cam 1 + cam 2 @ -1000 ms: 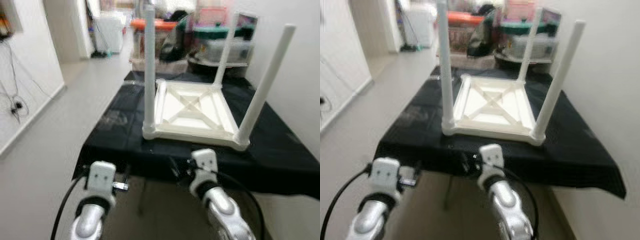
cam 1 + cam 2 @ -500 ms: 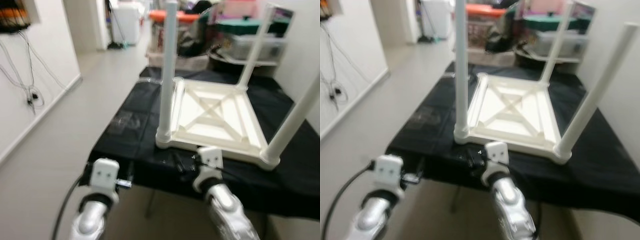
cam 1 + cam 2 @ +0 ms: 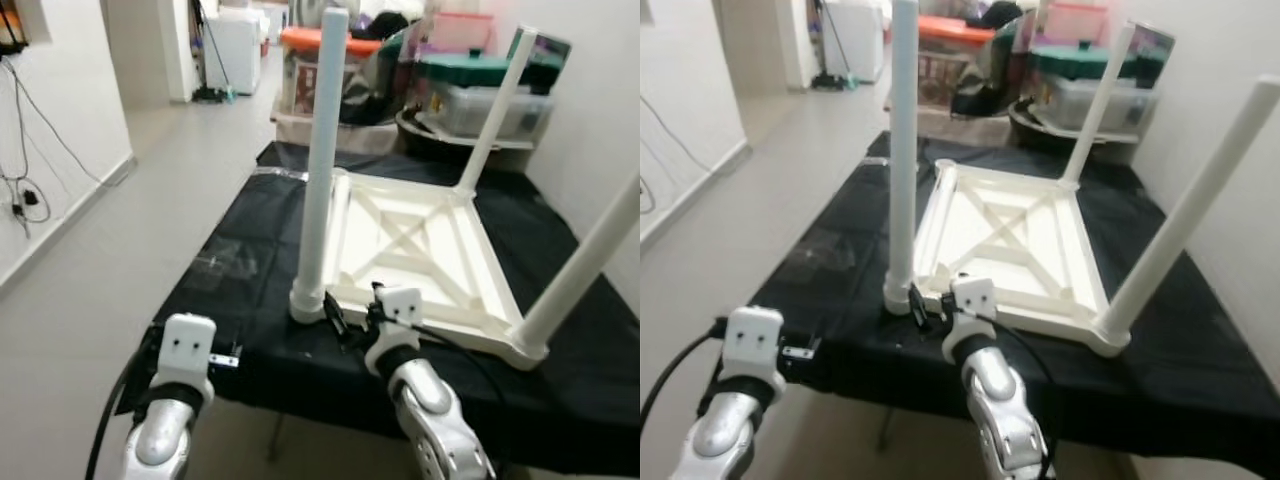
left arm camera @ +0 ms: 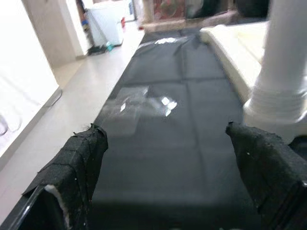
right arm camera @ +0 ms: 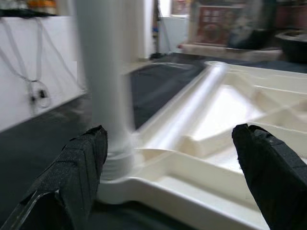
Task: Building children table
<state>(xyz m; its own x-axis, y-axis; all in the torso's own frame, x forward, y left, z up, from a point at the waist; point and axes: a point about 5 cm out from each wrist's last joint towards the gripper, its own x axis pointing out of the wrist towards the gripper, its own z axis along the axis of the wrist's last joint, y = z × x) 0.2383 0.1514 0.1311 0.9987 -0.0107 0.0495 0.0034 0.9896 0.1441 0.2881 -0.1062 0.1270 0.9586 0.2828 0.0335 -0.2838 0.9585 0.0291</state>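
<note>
A white children's table (image 3: pixel 420 250) lies upside down on a black-covered table (image 3: pixel 250 270). Three white legs stand upright in its corners: the near left leg (image 3: pixel 317 170), the near right leg (image 3: pixel 585 270) and the far right leg (image 3: pixel 492 110). A fourth leg (image 3: pixel 938 200) lies loose along the left rim of the upturned top. My right gripper (image 5: pixel 168 136) is open just before the base of the near left leg (image 5: pixel 108 86) and holds nothing. My left gripper (image 4: pixel 165 139) is open over the black cloth (image 4: pixel 163 120), left of that leg's socket (image 4: pixel 278 103).
Plastic storage bins (image 3: pixel 470 85) and an orange-lidded box (image 3: pixel 315 45) stand behind the table. A white wall (image 3: pixel 600 100) runs close on the right. Open floor (image 3: pixel 130 220) stretches along the left, with cables (image 3: pixel 25 190) on the left wall.
The camera has come closer to the table. My right gripper has moved forward to the upturned table's near rim, by the near left leg. The left arm stays low at the cloth's edge.
</note>
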